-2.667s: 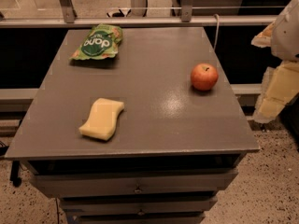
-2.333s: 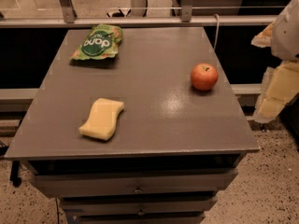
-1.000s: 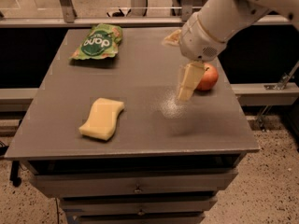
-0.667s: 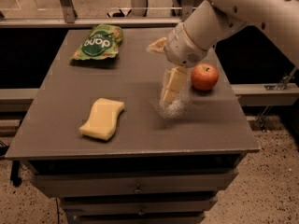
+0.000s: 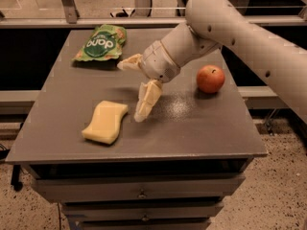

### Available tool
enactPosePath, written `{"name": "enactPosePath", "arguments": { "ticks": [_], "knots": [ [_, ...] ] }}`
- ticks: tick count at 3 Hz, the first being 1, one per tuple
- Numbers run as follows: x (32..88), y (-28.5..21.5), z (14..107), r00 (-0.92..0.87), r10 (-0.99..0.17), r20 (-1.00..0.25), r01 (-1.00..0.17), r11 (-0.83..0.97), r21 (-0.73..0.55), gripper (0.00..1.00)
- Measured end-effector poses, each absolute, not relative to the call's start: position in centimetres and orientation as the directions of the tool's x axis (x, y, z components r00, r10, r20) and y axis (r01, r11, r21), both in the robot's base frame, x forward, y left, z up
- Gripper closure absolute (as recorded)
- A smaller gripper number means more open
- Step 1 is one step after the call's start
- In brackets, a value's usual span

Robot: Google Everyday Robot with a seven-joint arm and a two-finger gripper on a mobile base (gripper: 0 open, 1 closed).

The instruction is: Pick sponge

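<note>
The sponge (image 5: 105, 121) is a pale yellow foam block with wavy sides, lying flat on the front left of the grey table (image 5: 201, 128). My gripper (image 5: 129, 92) hangs over the middle of the table, just right of and slightly above the sponge, not touching it. Its two pale yellow fingers are spread apart and hold nothing: one finger (image 5: 147, 101) points down toward the table beside the sponge's right edge, the other sticks out to the left above it. The arm (image 5: 230, 28) reaches in from the upper right.
A red apple (image 5: 210, 79) sits on the right side of the table, just in front of the arm. A green chip bag (image 5: 100, 43) lies at the back left. Drawers (image 5: 141, 193) run under the table front. A rail stands behind the table.
The arm has swung in from the right edge of the view, across the table past the apple, and the gripper has come leftward and down beside the sponge. The sponge, apple and bag have not moved.
</note>
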State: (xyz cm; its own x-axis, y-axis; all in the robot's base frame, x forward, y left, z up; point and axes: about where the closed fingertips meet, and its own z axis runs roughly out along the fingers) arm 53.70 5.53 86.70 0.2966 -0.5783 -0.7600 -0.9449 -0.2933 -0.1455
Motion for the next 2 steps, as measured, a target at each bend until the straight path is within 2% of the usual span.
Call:
{"name": "enactPosePath", "arguments": {
  "ticks": [2],
  "knots": [
    [49.6, 11.1, 86.4, 0.422, -0.471, -0.775, -0.854, -0.492, -0.166, 0.0]
  ]
}}
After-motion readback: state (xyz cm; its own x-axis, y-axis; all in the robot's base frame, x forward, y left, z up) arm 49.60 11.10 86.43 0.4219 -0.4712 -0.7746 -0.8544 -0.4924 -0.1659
